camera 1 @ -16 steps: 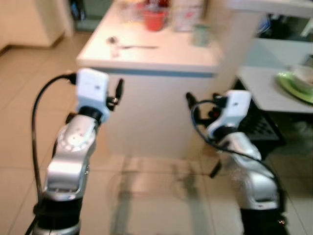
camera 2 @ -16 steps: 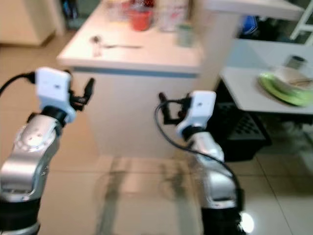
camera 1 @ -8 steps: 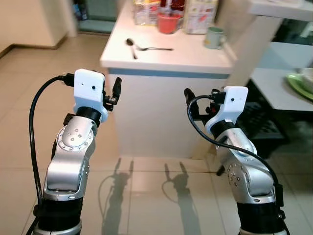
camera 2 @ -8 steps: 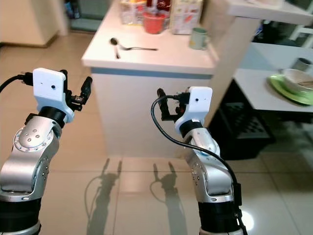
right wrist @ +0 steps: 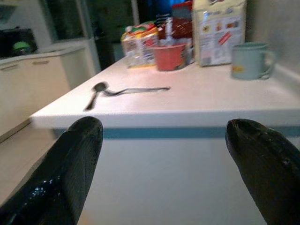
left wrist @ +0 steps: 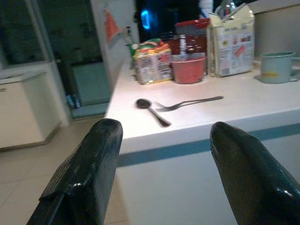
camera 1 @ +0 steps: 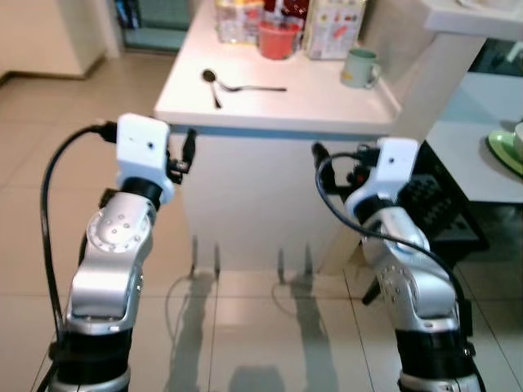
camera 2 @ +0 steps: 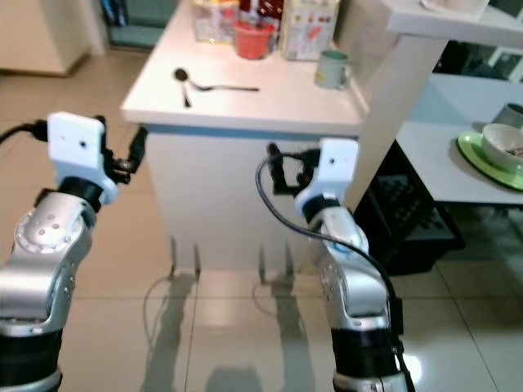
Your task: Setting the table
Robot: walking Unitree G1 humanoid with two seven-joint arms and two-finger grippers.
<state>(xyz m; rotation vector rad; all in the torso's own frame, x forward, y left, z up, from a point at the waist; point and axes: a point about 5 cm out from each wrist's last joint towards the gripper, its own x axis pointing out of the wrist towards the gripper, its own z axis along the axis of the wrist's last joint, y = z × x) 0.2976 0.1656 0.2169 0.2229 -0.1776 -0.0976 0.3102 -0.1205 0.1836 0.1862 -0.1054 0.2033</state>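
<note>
- The far end of the white counter (camera 1: 327, 102) is crowded, and we cannot read the labels on the packets (left wrist: 152, 63) and the carton (left wrist: 230, 37) that stand there; a red bowl (camera 1: 278, 37) stands between them.
- On the right, the lower table (camera 2: 425, 159) is cut off by the edge of the picture, so we see only part of the green plate (camera 2: 482, 159) and the bowl (camera 2: 505, 145) on it.
- A dark crate (camera 2: 409, 220) under that table is hard to make out.
- A spoon (camera 1: 211, 82) and a fork (camera 1: 255, 87) lie on the counter near its left side, touching or almost touching at one end; we cannot tell which.
- A pale green mug (camera 1: 359, 68) stands near the right edge of the counter, apart from the cutlery.
- Our left gripper (left wrist: 164, 154) is held in the air in front of the counter, higher than its top; its fingers (left wrist: 93, 164) are wide apart and hold nothing.
- Our right gripper (right wrist: 164, 159) is also raised before the counter front, fingers (right wrist: 262, 159) spread wide, empty, touching nothing.
</note>
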